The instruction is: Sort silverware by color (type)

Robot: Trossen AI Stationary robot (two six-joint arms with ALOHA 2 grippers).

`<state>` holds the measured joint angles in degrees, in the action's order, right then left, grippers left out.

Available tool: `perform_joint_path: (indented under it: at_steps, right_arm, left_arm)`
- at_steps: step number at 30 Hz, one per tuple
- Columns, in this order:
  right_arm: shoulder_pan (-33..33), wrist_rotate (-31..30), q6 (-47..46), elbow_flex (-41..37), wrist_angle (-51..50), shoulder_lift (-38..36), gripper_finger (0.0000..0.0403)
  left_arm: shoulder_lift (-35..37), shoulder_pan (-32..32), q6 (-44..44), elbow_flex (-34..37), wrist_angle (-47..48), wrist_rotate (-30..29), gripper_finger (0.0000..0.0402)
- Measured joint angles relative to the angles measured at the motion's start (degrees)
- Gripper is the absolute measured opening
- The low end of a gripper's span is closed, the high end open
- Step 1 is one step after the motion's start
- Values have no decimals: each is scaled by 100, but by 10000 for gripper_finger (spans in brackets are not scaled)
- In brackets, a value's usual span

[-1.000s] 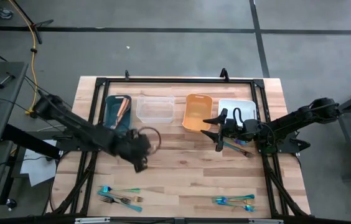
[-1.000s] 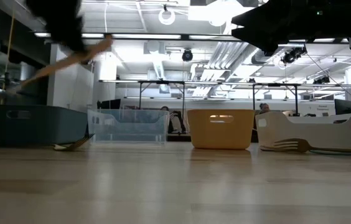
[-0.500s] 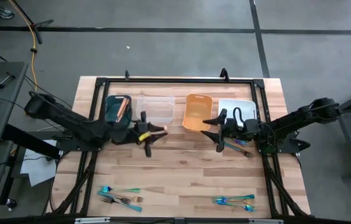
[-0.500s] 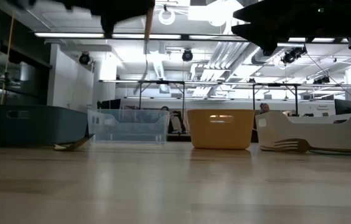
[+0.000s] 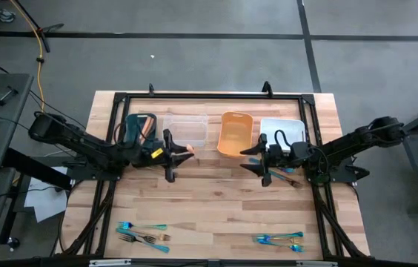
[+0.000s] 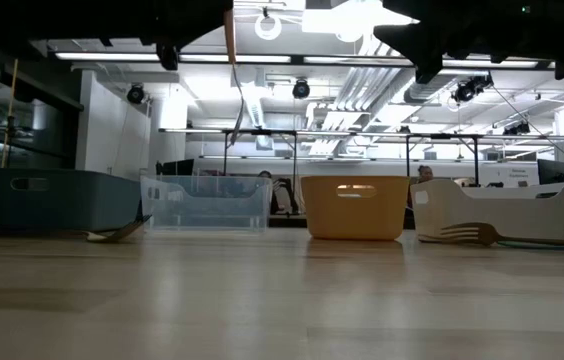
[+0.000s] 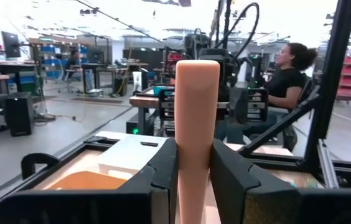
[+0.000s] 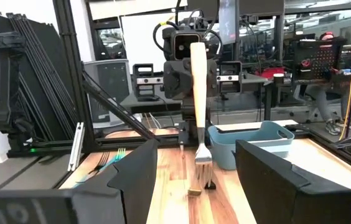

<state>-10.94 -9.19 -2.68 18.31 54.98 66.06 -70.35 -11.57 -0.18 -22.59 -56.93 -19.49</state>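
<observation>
Transfer of a salmon fork (image 7: 196, 130) between arms, shown mid-air. Left gripper (image 5: 169, 154) has its jaws closed on the fork, which stands pinched between the two fingers (image 7: 157, 180) with its flat handle end rising past the tips; in the right wrist view the same fork (image 8: 198, 93) hangs tines down, apart from the table (image 5: 216, 208). Right gripper (image 5: 259, 157) faces it from well apart, jaws half open and empty.

Judged step: carrying the fork to its bin, or perhaps handing it across. To do it well, keep the handle centred between the pads so it does not pivot, bring the tines over the chosen bin before lowering, and part the jaws only once the fork sits inside the walls. If a handover is meant, the right jaws should close on the bare handle beyond the left fingertips before the left ones let go.

Count, from the high view:
- bins: four, namely a teal bin (image 5: 139, 127) just behind the left jaws, a clear bin (image 5: 187, 127), an orange bin (image 5: 234, 133) and a white bin (image 5: 283, 132)
- utensils already in the teal bin: at least one, number uncertain
- loose clusters: three, one (image 5: 144, 233) far beside the left jaws, one (image 5: 279, 239) far beside the right jaws, one (image 5: 286, 175) just past the right jaws; pieces per cluster too small to count
- fork in hand: one
</observation>
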Motion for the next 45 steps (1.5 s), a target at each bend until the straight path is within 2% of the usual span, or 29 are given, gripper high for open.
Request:
perform_joint_path:
  at_steps: [29, 35, 37, 38, 43, 45]
  right_arm:
    - [0, -6, -9, 0, -4, 0, 210]
    - [0, -6, -9, 0, -6, 0, 210]
    - [0, -8, -10, 0, -7, 0, 210]
    - [0, -8, -10, 0, -7, 0, 210]
    - [0, -8, -9, 0, -11, 0, 210]
    - [0, -8, -10, 0, -13, 0, 210]
  left_arm:
    - [0, -2, 226, 0, 10, 2, 57]
    - [100, 91, 367, -42, 142, -440, 57]
    - [380, 304, 382, -311, 778, -670, 57]
    - [607, 455, 365, -527, 1439, -741, 57]
    - [1324, 1290, -425, -2174, 6160, -1102, 57]
    - [1351, 1541, -771, -2753, 7569, -1322, 57]
